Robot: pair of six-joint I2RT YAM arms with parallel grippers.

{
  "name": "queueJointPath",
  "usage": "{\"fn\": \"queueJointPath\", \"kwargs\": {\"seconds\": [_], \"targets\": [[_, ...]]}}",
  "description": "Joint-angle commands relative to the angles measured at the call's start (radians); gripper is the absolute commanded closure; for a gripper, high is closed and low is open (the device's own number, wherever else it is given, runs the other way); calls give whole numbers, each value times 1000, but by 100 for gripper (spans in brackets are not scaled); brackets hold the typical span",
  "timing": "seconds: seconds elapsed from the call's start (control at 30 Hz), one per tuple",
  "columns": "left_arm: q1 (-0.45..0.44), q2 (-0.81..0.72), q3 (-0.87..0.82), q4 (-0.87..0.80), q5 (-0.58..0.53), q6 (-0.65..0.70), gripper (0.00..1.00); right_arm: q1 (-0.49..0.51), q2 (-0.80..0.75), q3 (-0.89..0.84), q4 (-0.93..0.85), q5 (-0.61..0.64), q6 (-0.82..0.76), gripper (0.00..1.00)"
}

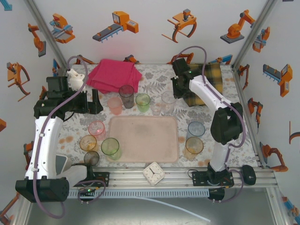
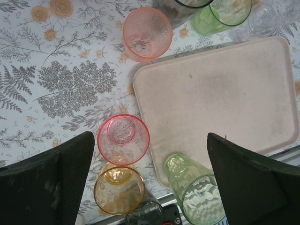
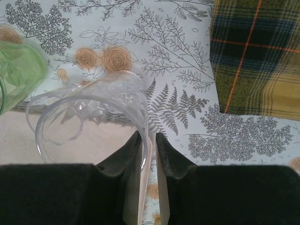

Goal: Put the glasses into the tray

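Eleven glasses (image 1: 96, 129) countable from top view, all upright: ten on floral tabletop (image 1: 70, 133), ringed round pale-pink tray (image 1: 143, 140) and outside its rim, near green glass in tray. Along tray's far edge, left to right: peach glass (image 1: 114, 105), smoky glass (image 1: 126, 96), far green glass (image 1: 143, 101), small clear glass (image 1: 156, 108), taller clear glass (image 1: 168, 99). On tray's left: pink glass (image 2: 123, 138), left amber glass (image 2: 118, 190), dark glass (image 1: 91, 158) closest to arm bases; near green glass inside tray at near-left corner. On tray's right: blue glass (image 1: 196, 129), w/ right amber glass (image 1: 194, 146) just nearer. Right end effector (image 3: 148, 137) at taller clear glass, pads astride its rim wall, one inside, one outside, gap narrow; clamped firm or not, can't tell. Left end effector (image 2: 150, 140) released, jaws wide, above left-side group, w/ pink and left amber glasses b/w its pads in wrist view. Beyond far row, magenta folded cloth (image 1: 114, 75) at back left; plaid cloth (image 1: 208, 77) at back right, partly under right arm. Small white clock (image 1: 153, 172) at near edge, just in front of tray.
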Motion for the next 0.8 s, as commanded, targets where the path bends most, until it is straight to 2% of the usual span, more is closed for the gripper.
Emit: {"fn": "queueJointPath", "kwargs": {"seconds": [0.0,0.77], "targets": [[8,-11,-14,10,28,-13,3,-8,15,30,-23,26,-18,79],[15,-37,-33,20,45,-19,3,-9,19,3,-10,46,-9,85]]}}
